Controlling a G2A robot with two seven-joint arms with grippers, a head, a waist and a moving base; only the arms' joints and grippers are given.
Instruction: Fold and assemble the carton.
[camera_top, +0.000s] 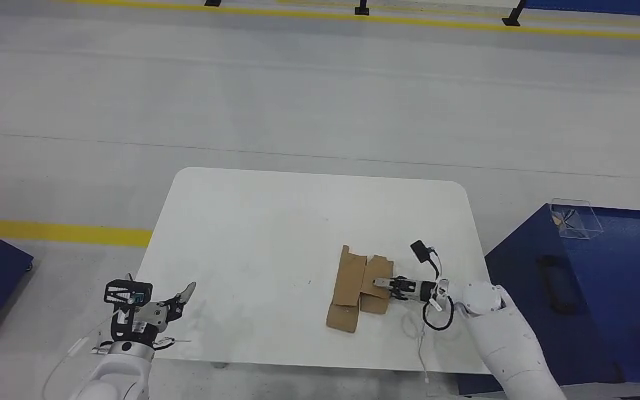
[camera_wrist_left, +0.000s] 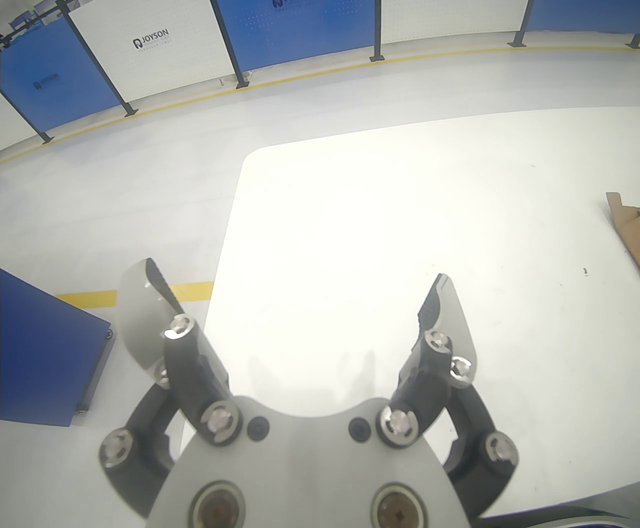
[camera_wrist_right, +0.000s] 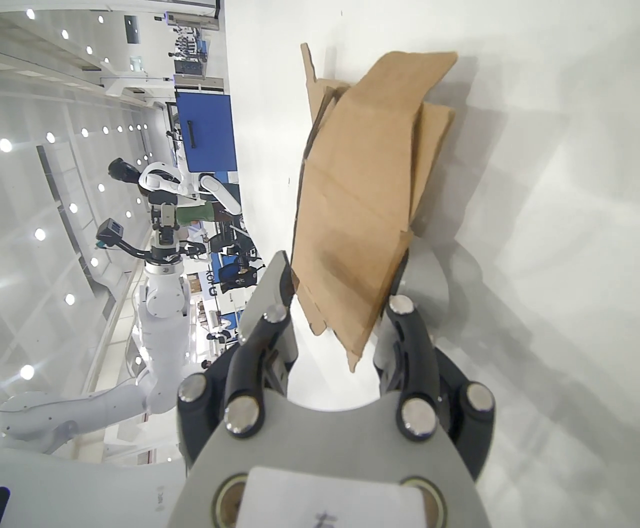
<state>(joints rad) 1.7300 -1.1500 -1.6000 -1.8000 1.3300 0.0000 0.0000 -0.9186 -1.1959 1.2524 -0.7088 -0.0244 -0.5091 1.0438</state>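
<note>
Two claws show in your top view. Your right claw (camera_top: 385, 285) sits at the 3 o'clock end of the brown cardboard carton (camera_top: 352, 290). Its wrist camera shows it grasping that end (camera_wrist_right: 342, 270), with one finger (camera_wrist_right: 280, 285) against one face of the cardboard and the other finger (camera_wrist_right: 405, 280) against the opposite face, on the side toward the surface. The carton (camera_wrist_right: 360, 190) is folded flat, though its layers gape a little and the held end is tilted up off the white surface (camera_top: 300, 230). It lies at about 4 o'clock from the surface's middle. Your left claw (camera_top: 183, 296) is released, its fingers spread wide and holding nothing (camera_wrist_left: 295, 275). It hangs over the surface's 8 o'clock corner, well apart from the carton. From its wrist camera you see just a corner of the carton (camera_wrist_left: 625, 215).
</note>
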